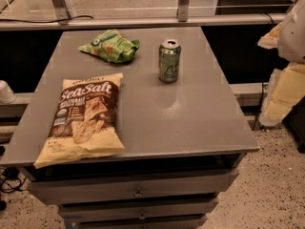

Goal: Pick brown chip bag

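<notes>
The camera view looks down on a grey counter with a smooth, faintly shiny top. The brown chip bag lies flat on the counter's left front part, face up. Its dark brown panel carries white "Sea Salt" lettering near the top, with pictures of chips below. Its pale yellow lower edge reaches the counter's front rim, and the bottom left corner pokes slightly past it. Farther back on the left a smaller green snack bag lies crumpled, apart from the brown chip bag. A green drink can stands upright near the middle of the back half, to the right of the green snack bag and not touching it. Below the top, the front of the counter shows stacked drawers, each with a small round knob. A pale rail runs across behind the counter, and a speckled floor shows at the lower right. The robot's end effector shows as pale yellowish and white shapes at the right edge of the view. It is off to the side of the counter, beyond its right rim and well apart from the brown chip bag. It touches nothing on the counter, and I cannot tell whether it is apart or together.
</notes>
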You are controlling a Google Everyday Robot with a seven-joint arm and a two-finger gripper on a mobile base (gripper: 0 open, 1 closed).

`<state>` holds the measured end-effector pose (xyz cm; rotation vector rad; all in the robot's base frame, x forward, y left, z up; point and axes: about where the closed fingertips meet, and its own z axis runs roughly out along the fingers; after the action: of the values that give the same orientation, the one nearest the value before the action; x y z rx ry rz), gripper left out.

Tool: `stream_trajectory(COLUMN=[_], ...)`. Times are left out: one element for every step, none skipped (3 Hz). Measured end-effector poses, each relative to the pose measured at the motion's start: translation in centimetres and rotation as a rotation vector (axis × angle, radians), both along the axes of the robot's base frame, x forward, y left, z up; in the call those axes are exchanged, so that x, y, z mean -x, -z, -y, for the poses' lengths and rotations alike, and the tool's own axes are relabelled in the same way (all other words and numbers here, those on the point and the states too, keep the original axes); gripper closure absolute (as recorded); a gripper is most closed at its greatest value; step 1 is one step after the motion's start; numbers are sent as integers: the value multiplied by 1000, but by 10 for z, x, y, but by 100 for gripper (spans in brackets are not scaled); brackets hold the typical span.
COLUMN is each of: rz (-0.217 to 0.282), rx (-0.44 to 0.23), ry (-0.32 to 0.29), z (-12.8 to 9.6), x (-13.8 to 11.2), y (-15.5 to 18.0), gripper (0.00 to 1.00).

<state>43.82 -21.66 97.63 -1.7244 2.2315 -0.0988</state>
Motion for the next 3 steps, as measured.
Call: stream_trajectory(rz=[0,4,-2], rx=[0,-51,-171], ry=[0,-24,-65], z=[0,-8,-37], x=[0,-3,-11], y=[0,3,23], gripper=[0,0,0])
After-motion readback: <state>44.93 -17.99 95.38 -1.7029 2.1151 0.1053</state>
